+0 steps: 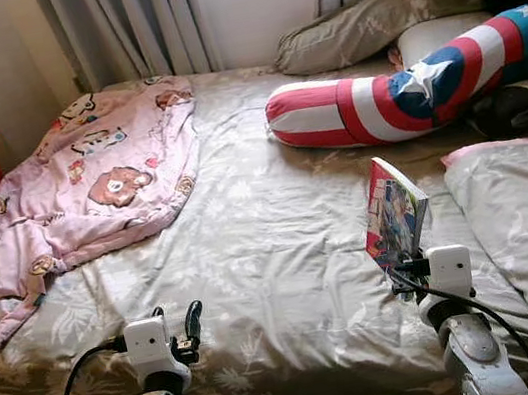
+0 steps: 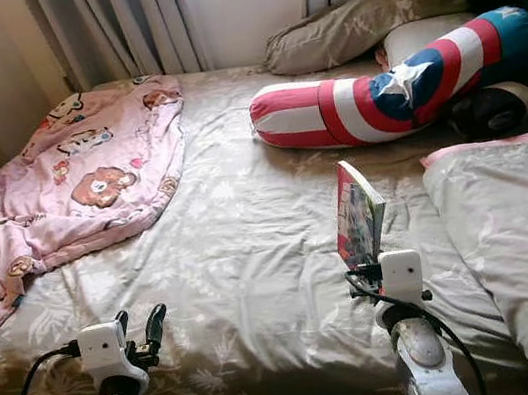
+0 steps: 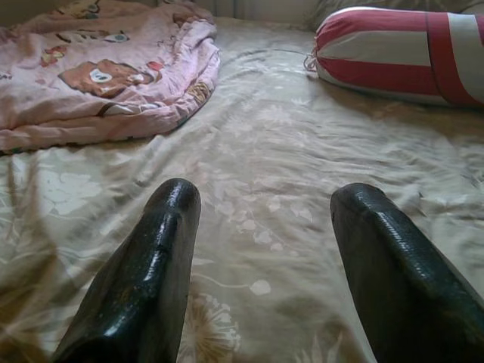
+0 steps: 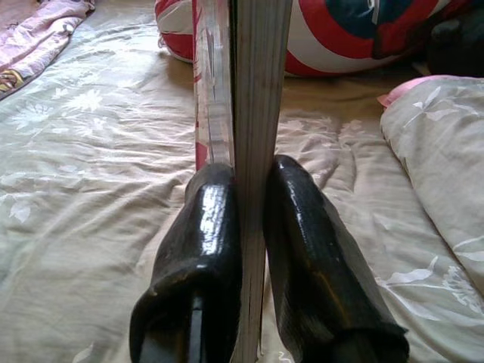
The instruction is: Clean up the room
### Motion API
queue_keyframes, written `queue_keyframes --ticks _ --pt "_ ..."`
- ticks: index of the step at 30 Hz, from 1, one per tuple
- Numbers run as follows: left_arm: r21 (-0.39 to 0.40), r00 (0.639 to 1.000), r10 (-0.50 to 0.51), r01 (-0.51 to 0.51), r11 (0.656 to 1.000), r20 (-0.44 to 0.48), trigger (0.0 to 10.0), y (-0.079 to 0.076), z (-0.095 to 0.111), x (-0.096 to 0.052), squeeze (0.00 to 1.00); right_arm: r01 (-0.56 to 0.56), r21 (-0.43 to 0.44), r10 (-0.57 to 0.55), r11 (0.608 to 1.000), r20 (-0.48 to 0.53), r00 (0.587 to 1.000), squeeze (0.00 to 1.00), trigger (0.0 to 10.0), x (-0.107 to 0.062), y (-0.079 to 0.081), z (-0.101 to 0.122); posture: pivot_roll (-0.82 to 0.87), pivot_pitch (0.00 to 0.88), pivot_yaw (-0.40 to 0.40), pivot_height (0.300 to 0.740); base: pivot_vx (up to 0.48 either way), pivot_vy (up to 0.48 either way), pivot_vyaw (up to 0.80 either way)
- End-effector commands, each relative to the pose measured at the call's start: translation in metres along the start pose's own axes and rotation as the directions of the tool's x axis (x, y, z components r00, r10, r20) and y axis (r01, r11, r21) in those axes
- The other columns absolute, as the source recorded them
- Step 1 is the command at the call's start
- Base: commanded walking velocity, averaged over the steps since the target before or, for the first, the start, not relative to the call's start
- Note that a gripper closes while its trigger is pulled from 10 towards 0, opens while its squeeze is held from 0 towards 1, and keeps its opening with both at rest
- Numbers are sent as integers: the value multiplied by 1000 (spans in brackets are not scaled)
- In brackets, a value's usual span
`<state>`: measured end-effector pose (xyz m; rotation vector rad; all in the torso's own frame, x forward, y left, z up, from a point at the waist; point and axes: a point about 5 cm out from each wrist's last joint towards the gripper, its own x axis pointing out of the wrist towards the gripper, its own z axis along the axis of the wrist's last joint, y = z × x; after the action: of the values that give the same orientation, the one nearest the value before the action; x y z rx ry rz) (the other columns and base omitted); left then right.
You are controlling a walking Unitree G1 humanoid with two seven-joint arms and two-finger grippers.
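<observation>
Place: a home bedroom.
Bed (image 1: 253,250): carried a floral beige sheet.
Blanket (image 1: 90,186): pink, cartoon-printed, lay crumpled.
Pillows (image 1: 386,15): sat by the grey curtains (image 1: 134,27).
Bolster (image 1: 398,89): was striped, star-marked.

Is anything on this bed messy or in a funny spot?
Yes. The pink bear blanket lies crumpled in a heap at the bed's left side, one end drooping over the edge. The book isn't lying down: the right gripper pinches it upright above the sheet. The left gripper is open, holding nothing.

Head cameras look down over the bed (image 1: 272,247); both wrist cameras skim low across it.
</observation>
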<state>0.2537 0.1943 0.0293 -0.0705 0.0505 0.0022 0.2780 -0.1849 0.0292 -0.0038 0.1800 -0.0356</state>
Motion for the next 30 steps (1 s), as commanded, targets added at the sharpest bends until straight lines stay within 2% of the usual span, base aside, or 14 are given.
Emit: queue_keyframes --ticks 1,12,18,24,30 --pt "-4 1000 2 -2 1000 10 10000 3 4 2 0 -3 -2 4 1000 50 999 0 10000 5 2 11 -11 0 38 643 0 0 0" --pt "4 1000 -19 19 1000 6 10000 0 3 1 0 -1 4 1 1000 54 999 0 10000 5 3 11 -11 0 41 643 0 0 0" --pt "6 1000 -21 21 1000 2 10000 1 2 -1 0 -7 23 6 1000 56 998 0 10000 2 6 7 -19 0 58 643 278 0 0" --pt "5 999 -34 34 999 5 10000 -3 4 3 0 -8 31 6 999 61 998 0 10000 4 7 9 -22 0 64 643 288 0 0" --pt "10 999 -35 35 999 9 10000 -2 5 2 0 12 42 -14 999 60 998 0 10000 5 4 9 -8 0 59 643 301 0 0"
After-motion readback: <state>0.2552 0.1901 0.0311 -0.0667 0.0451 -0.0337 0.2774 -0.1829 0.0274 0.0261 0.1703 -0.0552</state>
